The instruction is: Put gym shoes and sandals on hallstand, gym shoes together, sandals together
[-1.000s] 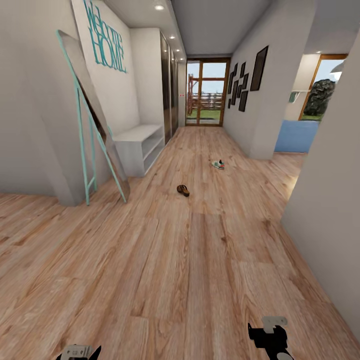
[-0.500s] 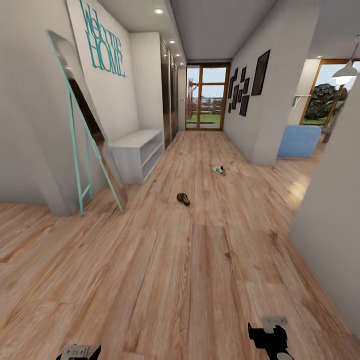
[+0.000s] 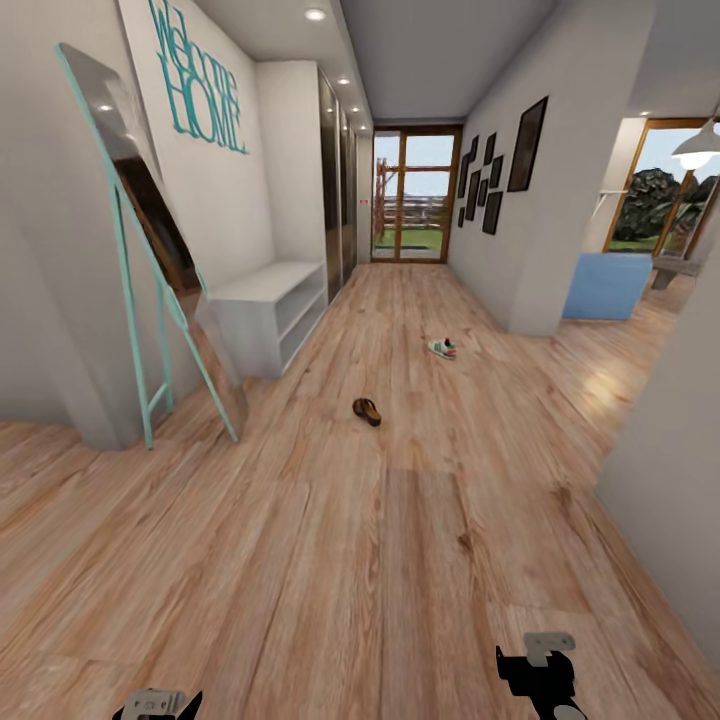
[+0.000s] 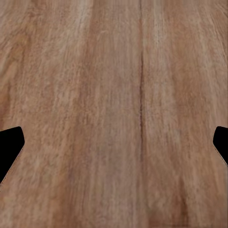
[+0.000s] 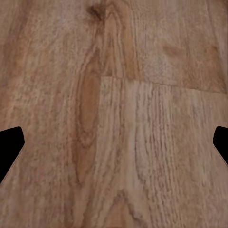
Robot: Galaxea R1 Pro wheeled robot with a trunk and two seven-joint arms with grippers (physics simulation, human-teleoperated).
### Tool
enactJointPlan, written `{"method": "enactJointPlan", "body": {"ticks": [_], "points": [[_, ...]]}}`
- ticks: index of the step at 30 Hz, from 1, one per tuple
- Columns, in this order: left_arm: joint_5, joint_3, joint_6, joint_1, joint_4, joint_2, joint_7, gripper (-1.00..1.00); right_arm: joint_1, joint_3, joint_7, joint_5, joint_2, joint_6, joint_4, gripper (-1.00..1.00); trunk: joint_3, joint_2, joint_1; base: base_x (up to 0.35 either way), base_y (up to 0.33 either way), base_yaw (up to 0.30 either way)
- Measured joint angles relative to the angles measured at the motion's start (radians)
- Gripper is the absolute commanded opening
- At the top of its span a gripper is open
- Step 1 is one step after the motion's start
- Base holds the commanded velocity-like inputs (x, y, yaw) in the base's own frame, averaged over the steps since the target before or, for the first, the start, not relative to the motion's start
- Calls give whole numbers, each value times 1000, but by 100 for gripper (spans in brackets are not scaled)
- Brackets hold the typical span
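Wood-plank corridor floor (image 3: 400, 560) bearing one brown sandal (image 3: 367, 410) and, farther off, one gym shoe (image 3: 442, 348)

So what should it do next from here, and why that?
Probably roll forward toward the brown sandal, the nearest shoe. It lies on the wood floor well ahead, with a sneaker farther down the corridor. Both the left gripper and right gripper have their fingers spread over bare planks, holding nothing, too far away to reach anything.

Sandal (image 3: 366, 410), sneaker (image 3: 442, 348) on floor (image 3: 400, 560)

Brown sandal (image 3: 367, 410) — grainy tan floor (image 3: 420, 560)
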Motion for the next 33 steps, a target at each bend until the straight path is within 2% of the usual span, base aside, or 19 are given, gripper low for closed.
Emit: {"method": "enactJointPlan", "body": {"ticks": [5, 19, 33], "points": [[-1, 0, 0, 0, 0, 0, 0, 100, 0, 0, -1, 0, 0, 0, 0, 100, 0, 0, 0, 337, -66, -46], [-1, 0, 0, 0, 1, 0, 0, 100, 0, 0, -1, 0, 0, 0, -1, 100, 0, 0, 0, 337, -72, -221], [-1, 0, 0, 0, 0, 0, 0, 100, 0, 0, 0, 0, -1, 0, 0, 100, 0, 0, 0, 337, -73, -29]]}}
